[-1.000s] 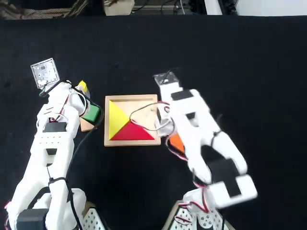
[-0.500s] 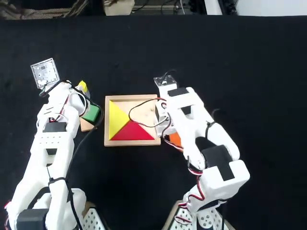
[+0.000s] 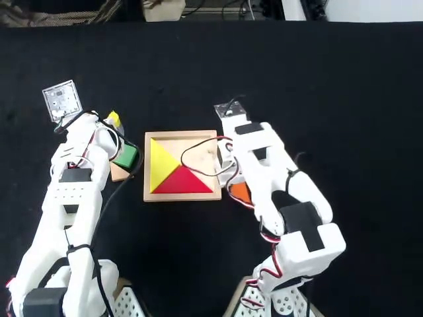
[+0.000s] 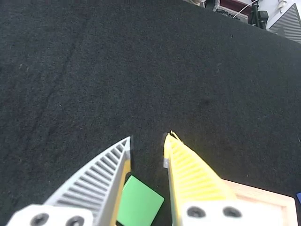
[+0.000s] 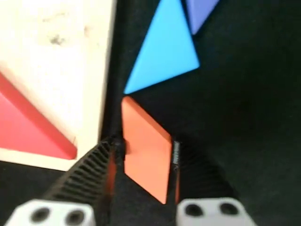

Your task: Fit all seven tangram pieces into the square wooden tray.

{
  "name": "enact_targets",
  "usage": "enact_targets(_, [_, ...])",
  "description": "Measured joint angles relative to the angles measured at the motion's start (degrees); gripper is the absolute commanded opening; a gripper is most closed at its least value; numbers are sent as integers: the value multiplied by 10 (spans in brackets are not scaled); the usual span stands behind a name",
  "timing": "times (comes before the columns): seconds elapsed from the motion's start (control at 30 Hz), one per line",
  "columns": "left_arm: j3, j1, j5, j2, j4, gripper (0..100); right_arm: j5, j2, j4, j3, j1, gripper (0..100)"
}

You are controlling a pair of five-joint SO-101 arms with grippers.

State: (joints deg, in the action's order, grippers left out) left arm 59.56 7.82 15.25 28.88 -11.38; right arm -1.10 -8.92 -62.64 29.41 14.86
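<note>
Just outside the tray rim, right tool clamps the orange piece.
Grip spans its long edges, probably for a lift-in; left tool narrowly parted, empty, parked clear.

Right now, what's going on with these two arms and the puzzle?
The right gripper is closed on an orange parallelogram just outside the square wooden tray. The tray holds a yellow triangle and a red triangle. A blue triangle and a purple piece lie near the orange one on the black table. The left gripper is open over the table, with a green square beside it.
</note>
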Motion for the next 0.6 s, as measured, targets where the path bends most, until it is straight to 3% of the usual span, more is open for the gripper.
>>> enact_targets(0.43, [0, 0, 0, 0, 0, 127, -3, 156, -40, -14, 16, 45])
enact_targets(0.5, [0, 4, 0, 0, 0, 127, -32, 150, -40, -35, 24, 90])
enact_targets(0.6, [0, 18, 0, 0, 0, 123, -72, 109, -40, -83, 36, 78])
